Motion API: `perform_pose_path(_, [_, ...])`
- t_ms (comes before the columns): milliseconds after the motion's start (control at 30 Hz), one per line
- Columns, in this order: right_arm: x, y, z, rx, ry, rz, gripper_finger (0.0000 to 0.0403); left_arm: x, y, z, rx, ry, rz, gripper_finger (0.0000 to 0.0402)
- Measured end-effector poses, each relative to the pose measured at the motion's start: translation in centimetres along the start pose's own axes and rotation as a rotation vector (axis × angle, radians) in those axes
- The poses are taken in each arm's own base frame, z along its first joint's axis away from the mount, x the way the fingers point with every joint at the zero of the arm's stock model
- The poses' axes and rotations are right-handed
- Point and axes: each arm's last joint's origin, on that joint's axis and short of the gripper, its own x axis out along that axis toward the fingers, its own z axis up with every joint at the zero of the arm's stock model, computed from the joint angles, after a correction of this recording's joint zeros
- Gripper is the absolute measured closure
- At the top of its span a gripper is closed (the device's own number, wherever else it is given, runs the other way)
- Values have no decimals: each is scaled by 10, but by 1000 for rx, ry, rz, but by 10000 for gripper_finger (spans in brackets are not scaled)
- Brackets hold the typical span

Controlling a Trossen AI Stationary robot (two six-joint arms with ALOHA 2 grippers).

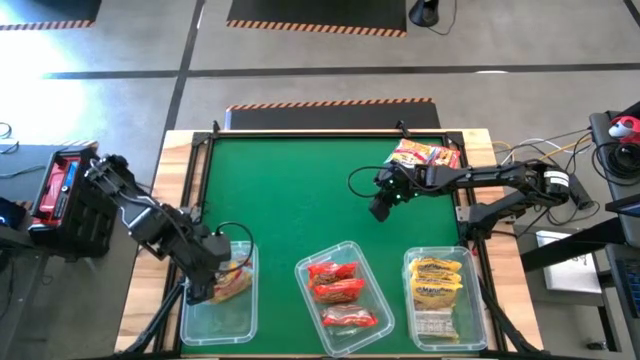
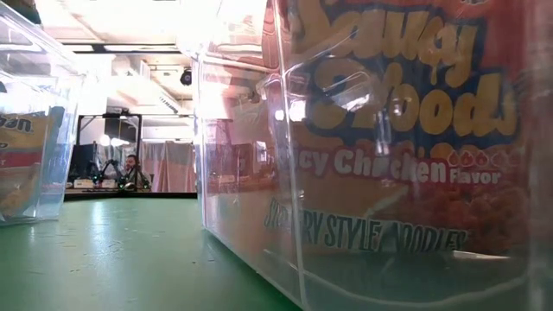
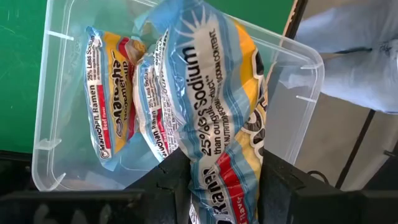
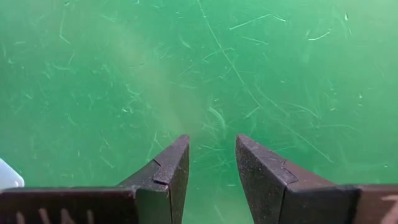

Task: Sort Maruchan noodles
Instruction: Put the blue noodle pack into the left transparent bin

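Noodle packets are sitting in four spots on the green table [image 1: 300,200] right now. The left bin [image 1: 222,300] is holding a couple of blue-and-yellow packets [image 3: 115,99] labelled 25% less sodium, lying at the bottom. The left gripper [image 1: 215,265] is hovering right over that bin and pinching another blue-and-yellow packet [image 3: 217,118] between its fingers [image 3: 168,180]; that one is hanging above the ones already in there, crumpled, not touching the bin floor as far as I can tell.

The middle bin [image 1: 342,298] is carrying three red packets [image 1: 335,285], stacked in a row from far end to near end. The right bin [image 1: 440,298] is holding yellow packets [image 1: 437,278] with a paler one at the near end. A small loose pile of red and orange packets [image 1: 425,155] is lying on the table's far right corner, outside any bin.

The right gripper [image 1: 385,200] is hanging over bare green table just beside that loose pile, fingers [image 4: 171,168] spread slightly apart with nothing between them.

In the low view a clear bin wall is filling most of the picture with a spicy chicken label [image 2: 406,164] pressed behind it, and a person [image 2: 131,171] is sitting way back in the room.
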Motion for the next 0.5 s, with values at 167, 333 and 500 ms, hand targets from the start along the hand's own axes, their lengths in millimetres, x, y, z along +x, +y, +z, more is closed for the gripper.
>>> perform_pose_path(167, [0, 0, 0, 2, 1, 0, 282, 0, 0, -1, -24, 12, -5, 292])
perform_pose_path(333, [0, 0, 0, 0, 2, 0, 282, 2, -2, -4, -71, 63, -22, 292])
perform_pose_path(500, [0, 0, -1, -2, 1, -5, 282, 14, -3, -4, -106, 68, -33, 292])
